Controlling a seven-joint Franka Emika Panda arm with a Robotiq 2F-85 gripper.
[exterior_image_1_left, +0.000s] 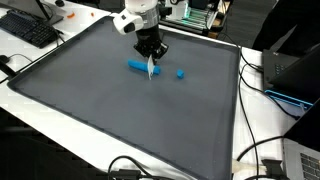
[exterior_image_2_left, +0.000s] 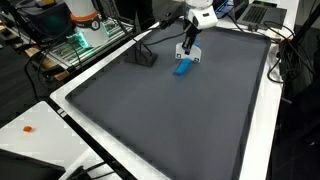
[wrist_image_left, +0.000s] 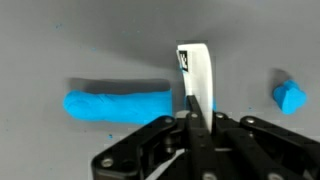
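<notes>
My gripper (wrist_image_left: 195, 108) is shut on a thin white flat blade (wrist_image_left: 194, 68) that points down at the grey mat (exterior_image_1_left: 100, 100). The blade's end stands at the right end of a blue clay-like roll (wrist_image_left: 115, 104) lying on the mat; I cannot tell if they touch. A small blue lump (wrist_image_left: 288, 96) lies apart on the other side of the blade. In both exterior views the gripper (exterior_image_1_left: 151, 58) (exterior_image_2_left: 188, 50) hovers low over the roll (exterior_image_1_left: 137, 66) (exterior_image_2_left: 183, 68) near the mat's far part. The lump also shows in an exterior view (exterior_image_1_left: 180, 73).
The mat has a raised rim and lies on a white table (exterior_image_1_left: 270, 120). A keyboard (exterior_image_1_left: 28, 28) sits beyond one corner, a laptop (exterior_image_1_left: 295, 75) and cables beside another edge. A black object (exterior_image_2_left: 146, 57) stands on the mat near the gripper. An electronics rack (exterior_image_2_left: 85, 35) stands behind.
</notes>
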